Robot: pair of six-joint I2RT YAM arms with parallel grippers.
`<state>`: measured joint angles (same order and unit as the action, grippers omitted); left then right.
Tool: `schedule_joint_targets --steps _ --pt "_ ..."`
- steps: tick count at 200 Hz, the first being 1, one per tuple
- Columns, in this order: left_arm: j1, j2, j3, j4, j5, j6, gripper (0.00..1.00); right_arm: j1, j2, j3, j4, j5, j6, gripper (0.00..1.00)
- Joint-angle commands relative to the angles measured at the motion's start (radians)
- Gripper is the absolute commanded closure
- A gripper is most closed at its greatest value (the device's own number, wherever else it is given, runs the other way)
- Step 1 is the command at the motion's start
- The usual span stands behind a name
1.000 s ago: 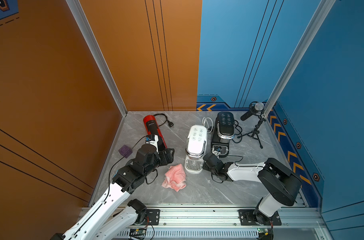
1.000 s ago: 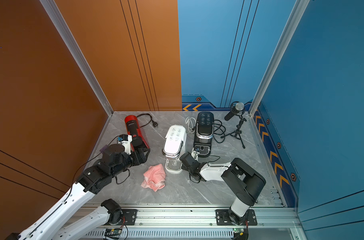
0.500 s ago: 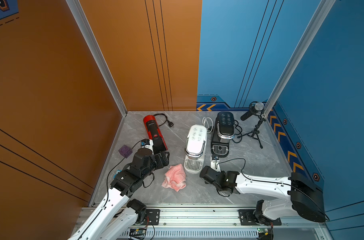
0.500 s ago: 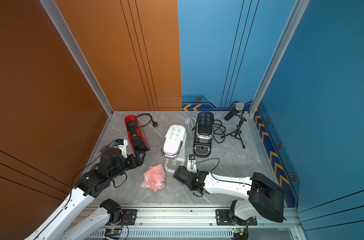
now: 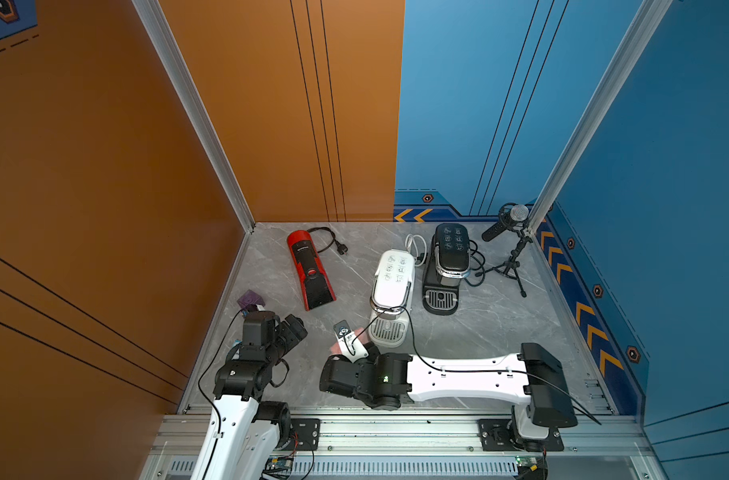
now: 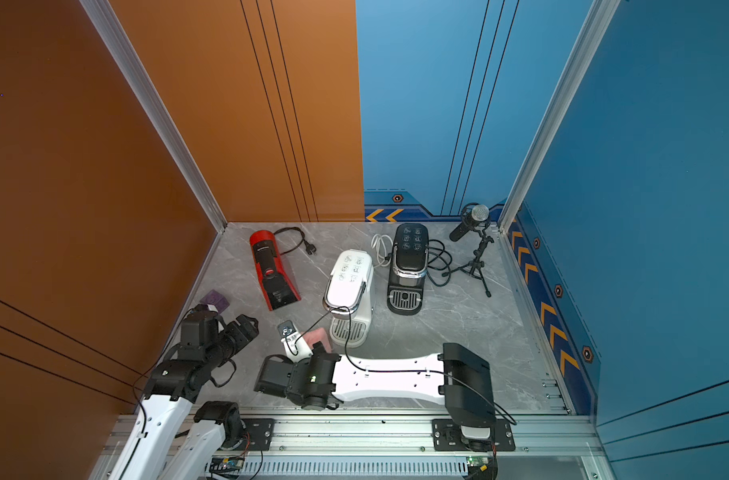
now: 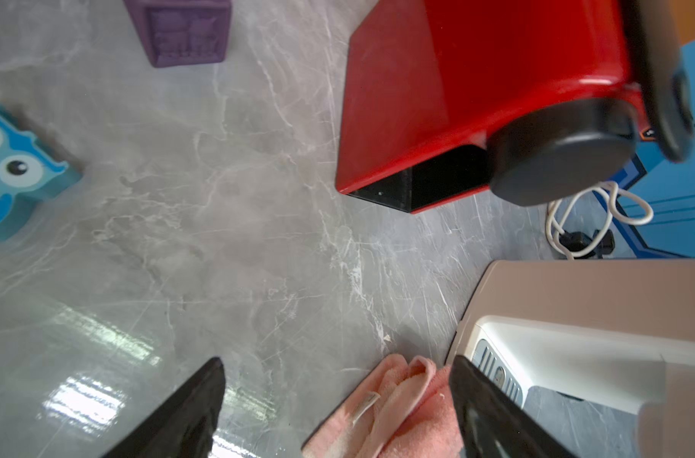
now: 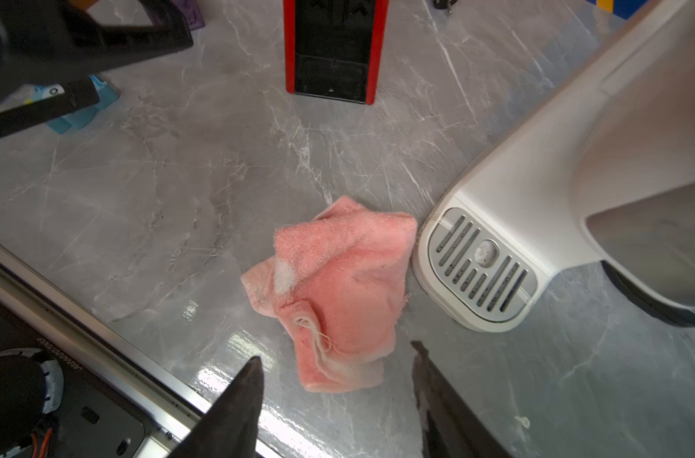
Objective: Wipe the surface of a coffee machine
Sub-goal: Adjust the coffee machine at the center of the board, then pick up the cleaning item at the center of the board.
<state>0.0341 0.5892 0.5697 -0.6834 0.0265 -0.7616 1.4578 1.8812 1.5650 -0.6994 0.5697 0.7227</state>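
Three coffee machines stand on the grey marble table: a red one, a white one and a black one. A crumpled pink cloth lies flat on the table, touching the white machine's drip-tray base. My right gripper hovers over the cloth's near edge, open, with nothing between its fingers. In both top views the right wrist covers most of the cloth. My left gripper is open and empty, left of the cloth and pointing toward it; its wrist view shows the cloth ahead.
A purple block and a blue owl toy lie by the left wall. A microphone on a tripod stands at the back right, with cables behind the machines. The aluminium rail runs along the front edge.
My right arm has swung left and toward the front, from the white machine's base to over the cloth, and its jaws have opened. My left gripper has drawn back to the left.
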Motion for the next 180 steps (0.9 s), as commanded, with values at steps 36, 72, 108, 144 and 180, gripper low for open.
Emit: schedule_joint_targets --steps 36,72,108,144,180 --pt "0.242 -0.003 -0.041 -0.027 0.174 -0.034 0.1 -0.037 0.243 0.179 -0.14 -0.136 -0.044 0.25" --pt "0.298 -0.009 -0.029 -0.025 0.235 -0.03 0.1 -0.088 0.348 0.199 -0.13 -0.155 -0.029 0.18" --pt "0.303 -0.026 0.001 -0.024 0.26 -0.033 0.1 -0.138 0.428 0.205 -0.106 -0.2 -0.065 0.17" --pt "0.303 -0.04 0.021 -0.023 0.27 -0.033 0.09 -0.161 0.436 0.134 -0.091 -0.227 -0.034 0.37" --pt "0.303 -0.034 0.018 -0.014 0.28 -0.028 0.09 -0.191 0.404 0.03 0.005 -0.326 -0.054 0.68"
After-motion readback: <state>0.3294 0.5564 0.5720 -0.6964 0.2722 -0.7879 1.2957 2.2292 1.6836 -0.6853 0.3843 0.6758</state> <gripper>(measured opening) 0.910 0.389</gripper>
